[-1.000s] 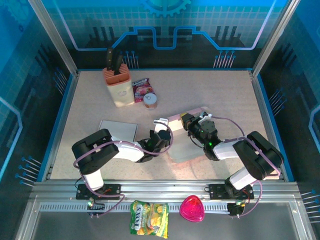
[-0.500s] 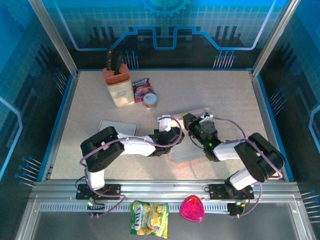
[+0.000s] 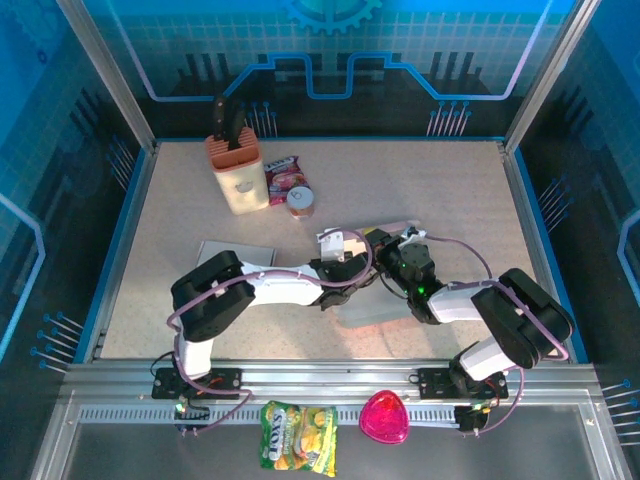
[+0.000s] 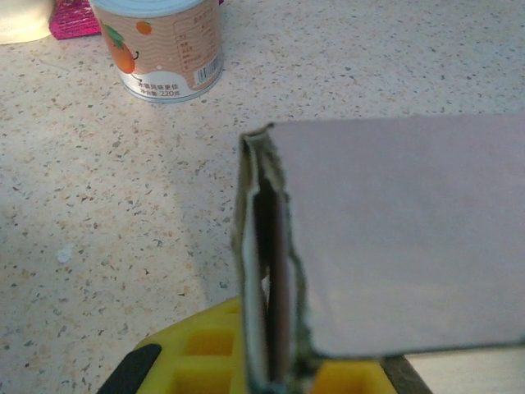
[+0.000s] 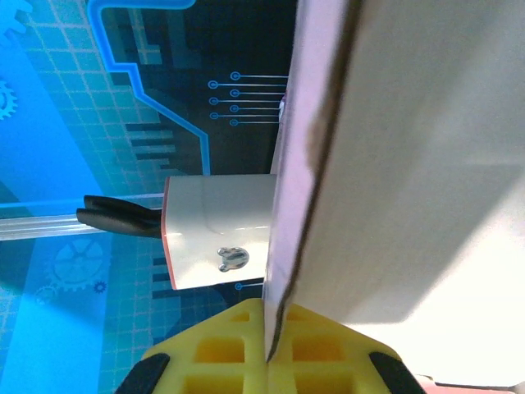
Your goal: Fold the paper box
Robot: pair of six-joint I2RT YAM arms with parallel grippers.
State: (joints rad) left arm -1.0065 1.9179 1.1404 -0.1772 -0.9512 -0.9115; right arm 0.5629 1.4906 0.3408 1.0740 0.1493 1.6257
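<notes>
Left hand (image 4: 267, 365) is clamped on the pale pink flattened cardboard paper box (image 4: 394, 238). In the left wrist view the frayed corner edge of the box sits pinched between the yellow pads, with the layers pressed together. The panel stretches flat to the right of the grip, above the speckled beige worktop (image 3: 450, 190).

Right hand (image 5: 271, 349) is also closed on the box. In the right wrist view a cardboard panel stands edge-on between its yellow pads.

From the top camera, both hands meet at the box with their wrists close together. I can't tell whether the hands touch.

Positions relative to the cream knife block with an orange top and black handles (image 3: 237, 175):
- Paper box: to the right of the block and nearer the arm bases, around mid-worktop. One end is lifted in the hands and the rest slopes down toward the bases.
- Small round can with an orange-fruit label (image 3: 300, 202): just right of the block and slightly nearer the bases, upright.
- Pink snack packet (image 3: 283, 178): between the block and the can, lying flat against the block's right side.
- Flat grey square sheet (image 3: 235, 258): straight toward the bases from the block, partly under the left arm.
- Yellow-green snack bag (image 3: 298, 437) and pink heart-shaped item (image 3: 385, 417): well away from the block, on the metal rail in front of the bases.
</notes>
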